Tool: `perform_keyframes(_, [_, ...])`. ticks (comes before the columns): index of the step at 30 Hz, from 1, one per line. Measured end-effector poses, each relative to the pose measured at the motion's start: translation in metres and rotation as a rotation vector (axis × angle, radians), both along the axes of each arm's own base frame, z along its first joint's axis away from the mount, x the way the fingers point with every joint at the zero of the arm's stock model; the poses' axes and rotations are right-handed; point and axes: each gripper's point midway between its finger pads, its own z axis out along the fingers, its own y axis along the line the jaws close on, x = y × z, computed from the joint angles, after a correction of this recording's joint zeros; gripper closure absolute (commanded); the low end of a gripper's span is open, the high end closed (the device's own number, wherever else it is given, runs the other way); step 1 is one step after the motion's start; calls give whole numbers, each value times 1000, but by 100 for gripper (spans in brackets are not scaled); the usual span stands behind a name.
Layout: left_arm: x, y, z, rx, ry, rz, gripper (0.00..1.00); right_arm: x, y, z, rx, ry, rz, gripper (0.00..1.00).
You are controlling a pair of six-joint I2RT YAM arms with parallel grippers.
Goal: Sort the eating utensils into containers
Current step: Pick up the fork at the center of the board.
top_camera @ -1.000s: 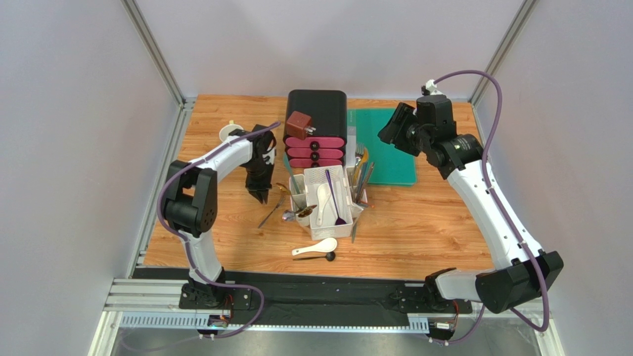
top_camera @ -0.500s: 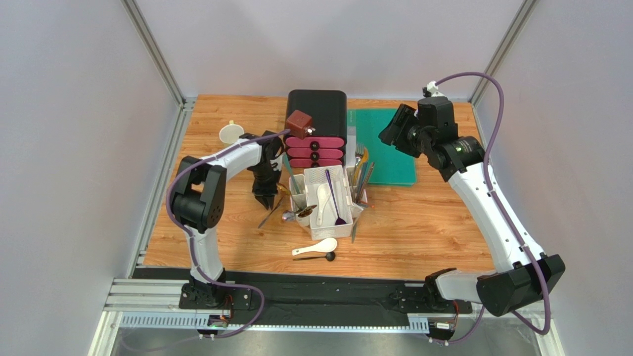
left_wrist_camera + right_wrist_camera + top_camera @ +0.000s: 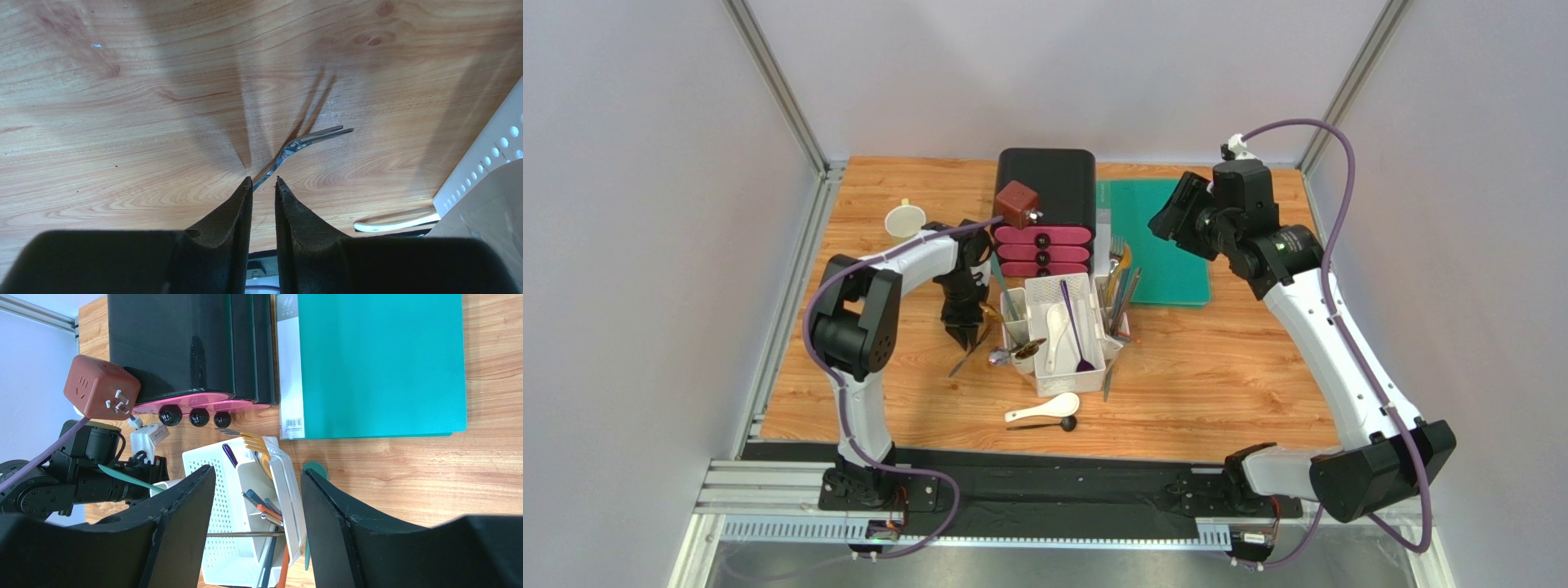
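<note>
The white caddy (image 3: pixel 1028 297) stands mid-table; its centre bin holds a white soup spoon (image 3: pixel 1055 333) and a purple spoon (image 3: pixel 1075 331), and its right side bin holds chopsticks (image 3: pixel 1122 300). It also shows in the right wrist view (image 3: pixel 221 508). A silver fork (image 3: pixel 967 355) lies left of the caddy. My left gripper (image 3: pixel 959 328) hovers over it, jaws a narrow gap apart (image 3: pixel 263 179), with the fork's (image 3: pixel 307 139) handle end at the fingertips. A white soup spoon (image 3: pixel 1044 409) and a black spoon (image 3: pixel 1068 424) lie in front of the caddy. My right gripper (image 3: pixel 1167 208) is open and empty, high above.
A black-and-pink drawer box (image 3: pixel 1047 214) with a brown cube (image 3: pixel 1019 203) on it stands behind the caddy. A teal mat (image 3: pixel 1155 241) lies to its right. A pale yellow mug (image 3: pixel 905 221) stands at the back left. The caddy's corner (image 3: pixel 485 165) is close on the left gripper's right.
My left gripper has moved right, toward the caddy, and now sits over the fork. The right arm has hardly moved.
</note>
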Motion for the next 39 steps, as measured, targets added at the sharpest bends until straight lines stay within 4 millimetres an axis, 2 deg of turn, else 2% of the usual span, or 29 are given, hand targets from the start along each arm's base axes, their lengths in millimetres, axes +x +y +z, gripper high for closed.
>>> perform_keyframes(9, [-1, -1, -6, 7, 22, -2, 78, 1, -4, 0, -1, 0, -4, 41])
perform_keyframes(12, [-1, -1, -6, 13, 24, -5, 83, 2, -5, 0, 0, 1, -6, 41])
perform_keyframes(15, [-1, -2, -7, 15, 27, -6, 100, 2, -7, 0, 0, 1, -11, 41])
perform_keyframes(30, [-3, -1, -5, 28, 26, -12, 100, 4, -11, 0, 3, 1, -22, 41])
perform_keyframes(34, [-6, 3, 6, 31, -22, -16, 100, 4, -10, 0, 5, 2, -20, 41])
perform_keyframes(39, [-6, 0, 37, -4, -121, -15, 100, 2, -6, 0, 22, 9, -6, 41])
